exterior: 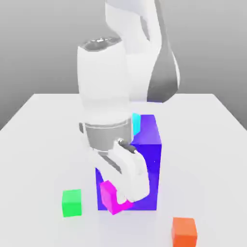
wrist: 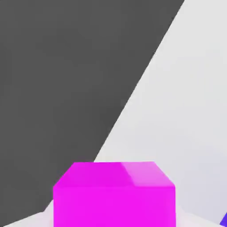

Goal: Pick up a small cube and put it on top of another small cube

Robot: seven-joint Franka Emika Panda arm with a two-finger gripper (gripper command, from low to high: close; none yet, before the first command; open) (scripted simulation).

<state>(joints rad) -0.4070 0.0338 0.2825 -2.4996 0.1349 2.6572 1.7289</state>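
Claw [exterior: 117, 198] clamped on the magenta cube [exterior: 110, 196], in front of the tall blue block [exterior: 150, 159]; green cube [exterior: 72, 202] on the tabletop [exterior: 43, 125], to the exterior view's left.

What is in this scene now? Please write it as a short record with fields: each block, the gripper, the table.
held object: small matte magenta cube, in the gripper
gripper state: shut on the magenta cube, which is lifted off the table
target: small plain green cube, resting on the table, nothing on top
tall block: big blue block, upright behind the gripper
other cubes: small orange cube near the front edge; cyan cube on top of the blue block, partly hidden by the arm
surface: white table
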